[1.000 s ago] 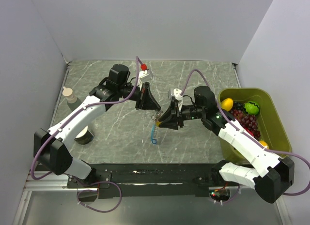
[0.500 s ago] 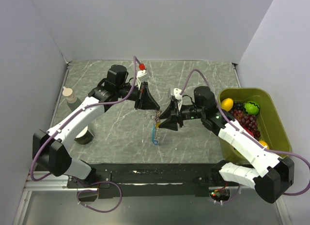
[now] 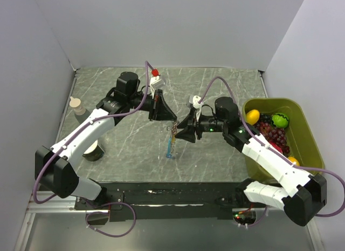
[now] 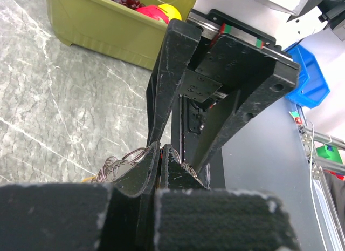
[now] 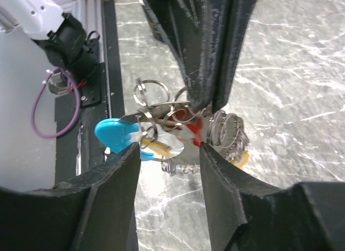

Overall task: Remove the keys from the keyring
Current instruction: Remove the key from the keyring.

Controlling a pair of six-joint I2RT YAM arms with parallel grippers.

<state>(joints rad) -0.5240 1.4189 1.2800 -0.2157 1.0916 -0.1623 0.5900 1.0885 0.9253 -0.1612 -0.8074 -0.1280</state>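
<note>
The keyring [image 5: 226, 133] is a bunch of silvery rings held in the air between the two grippers. In the top view it shows as a small cluster [image 3: 173, 130] over the table's middle. My left gripper [image 3: 173, 123] is shut on the rings, which also stick out beside its closed tips [image 4: 160, 148] as loops [image 4: 121, 160]. A blue key [image 5: 113, 133], a red key [image 5: 204, 127] and an orange key [image 5: 153, 148] hang on the rings. The light-blue strip [image 3: 171, 148] dangles below. My right gripper [image 5: 168, 153] is open, one finger on either side of the bunch, just below it [image 3: 179, 133].
A green bin [image 3: 269, 101] of toy fruit stands at the right edge; it also shows in the left wrist view [image 4: 102, 29]. A small corked bottle [image 3: 77, 106] stands at the far left. A dark round object [image 3: 96, 151] lies under the left arm.
Both grippers and the key bunch have shifted slightly. The right gripper has closed in on the bunch. The light-blue strip hangs a little higher.
</note>
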